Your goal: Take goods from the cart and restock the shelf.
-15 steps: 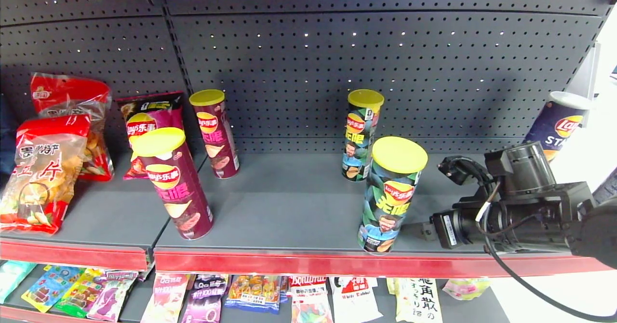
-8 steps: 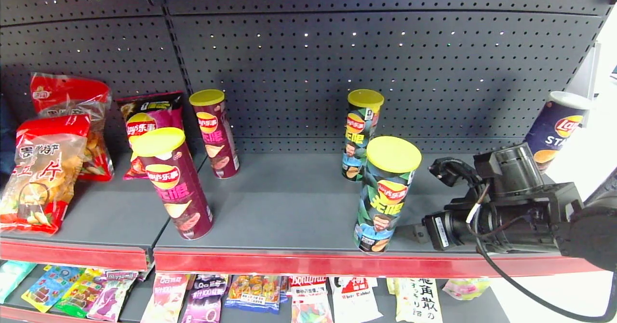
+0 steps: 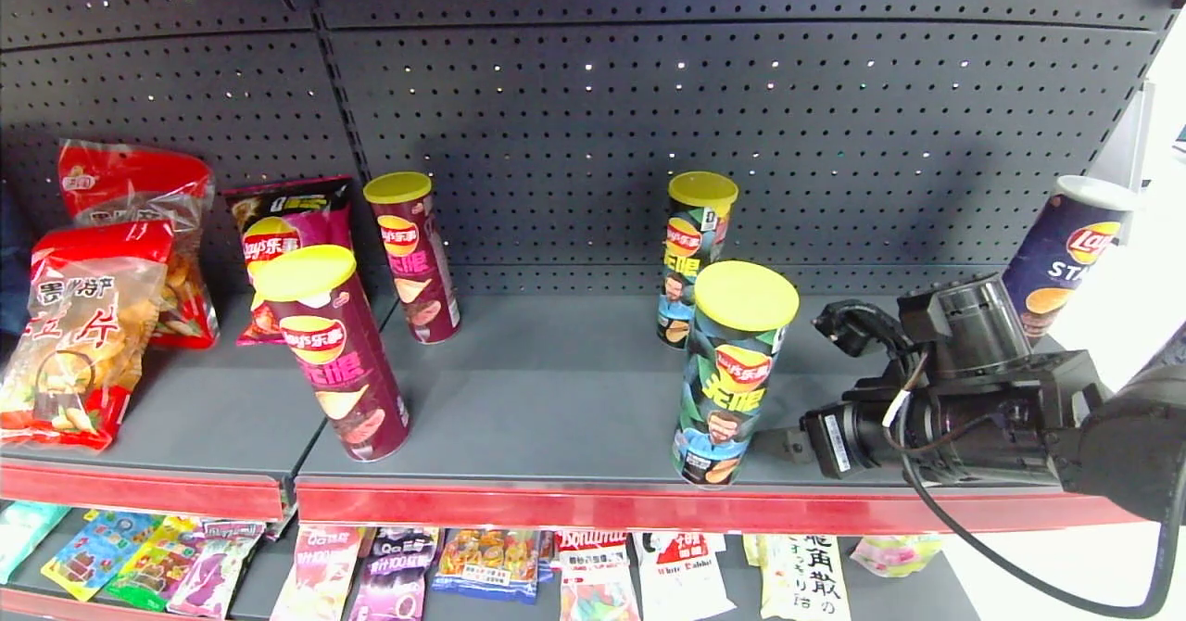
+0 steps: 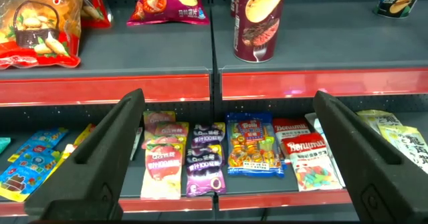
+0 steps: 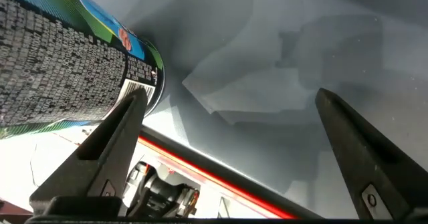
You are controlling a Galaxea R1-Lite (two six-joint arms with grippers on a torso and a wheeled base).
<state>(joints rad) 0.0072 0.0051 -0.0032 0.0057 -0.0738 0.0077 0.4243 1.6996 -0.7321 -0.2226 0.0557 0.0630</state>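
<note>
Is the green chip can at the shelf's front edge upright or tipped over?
Upright: the green can stands on its base on the shelf, yellow lid up.

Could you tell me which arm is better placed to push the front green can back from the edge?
Right: the right hand, open, is over the shelf beside the front green can; the left hand faces the lower shelf.

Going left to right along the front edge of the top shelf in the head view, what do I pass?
front red bag → front maroon can → front green can → right gripper
</note>
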